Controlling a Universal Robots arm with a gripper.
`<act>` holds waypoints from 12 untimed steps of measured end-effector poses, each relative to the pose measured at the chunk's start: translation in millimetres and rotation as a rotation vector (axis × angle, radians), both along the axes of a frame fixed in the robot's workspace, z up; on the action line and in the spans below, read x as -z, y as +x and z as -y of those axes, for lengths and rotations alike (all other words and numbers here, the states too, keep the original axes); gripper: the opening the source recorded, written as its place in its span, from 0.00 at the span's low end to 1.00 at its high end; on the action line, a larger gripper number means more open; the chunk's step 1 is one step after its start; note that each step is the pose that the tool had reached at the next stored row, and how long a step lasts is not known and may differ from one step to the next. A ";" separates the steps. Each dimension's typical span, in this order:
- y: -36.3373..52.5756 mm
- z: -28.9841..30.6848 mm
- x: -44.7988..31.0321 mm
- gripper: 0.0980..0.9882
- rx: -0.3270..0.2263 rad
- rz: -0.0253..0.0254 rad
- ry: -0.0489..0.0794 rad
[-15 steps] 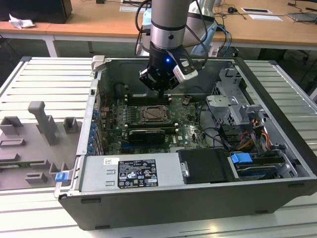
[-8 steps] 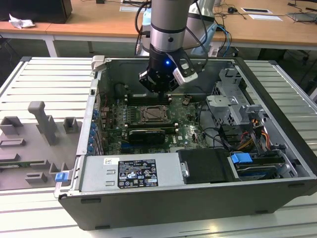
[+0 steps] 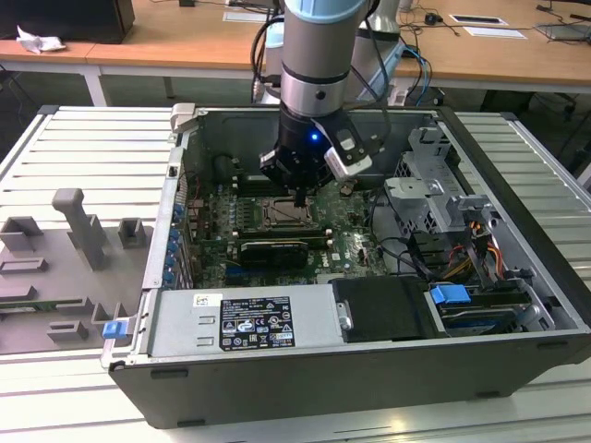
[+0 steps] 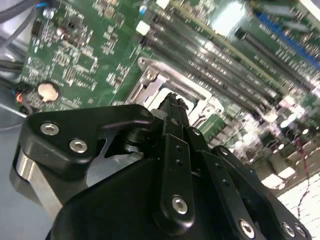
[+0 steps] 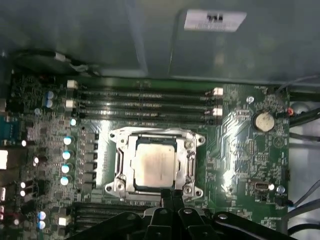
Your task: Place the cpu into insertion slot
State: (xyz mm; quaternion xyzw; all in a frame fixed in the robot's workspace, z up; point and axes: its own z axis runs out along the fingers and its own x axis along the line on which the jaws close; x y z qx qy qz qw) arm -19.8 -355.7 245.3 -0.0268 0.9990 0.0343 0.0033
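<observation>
Jaws: gripper pressed together, holding nothing
Cpu: cpu lies flat inside insertion slot, just beyond the fingertips

Cpu dull brushed metal; insertion slot frame shiny metal; claw matt black.

The cpu lies flat in the insertion slot on the motherboard inside the computer case. The tool hangs just above the slot's edge. Memory slots run beside the socket. The case rests on the bench.
</observation>
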 end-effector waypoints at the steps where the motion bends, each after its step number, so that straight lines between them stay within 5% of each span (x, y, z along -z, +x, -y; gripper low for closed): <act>1: -0.2 2.3 0.4 0.01 -0.001 0.0000 0.000; 12: -20.0 18.8 3.5 0.01 -0.008 0.0001 0.030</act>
